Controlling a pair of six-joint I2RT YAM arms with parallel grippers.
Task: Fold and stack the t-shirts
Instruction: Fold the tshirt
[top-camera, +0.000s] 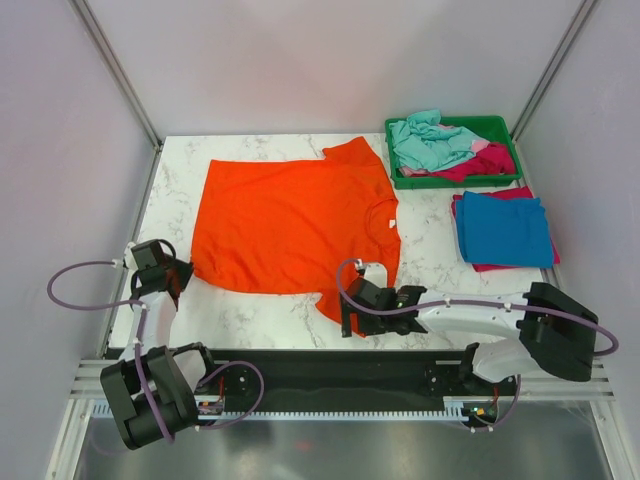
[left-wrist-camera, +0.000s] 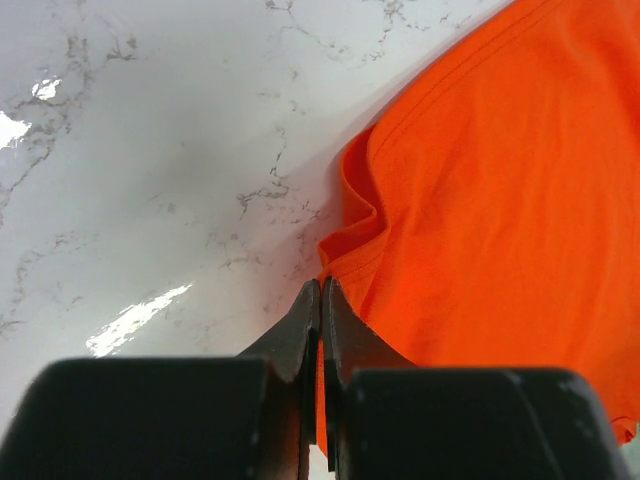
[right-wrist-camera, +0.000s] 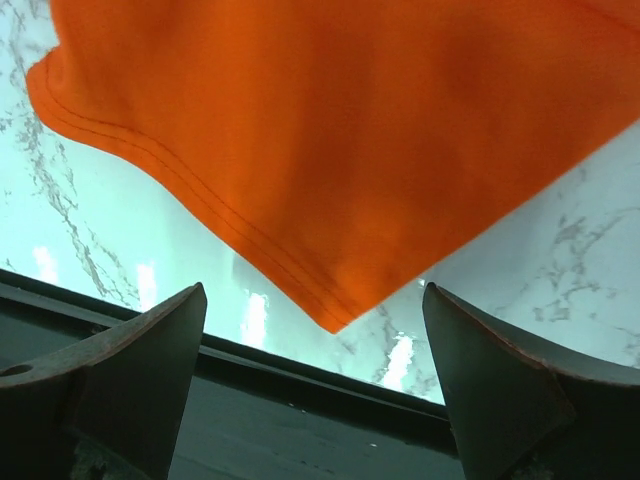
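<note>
Though flat, bright orange t-shirt.

One orange t-shirt is on the one bench. One stack counts two folded tees: one blue t-shirt and one magenta t-shirt. One green tray counts at least two crumpled tees, one teal t-shirt and one dark pink t-shirt; whether there are more cannot be told. There are two grippers, the left gripper and the right gripper, with two fingers each
</note>
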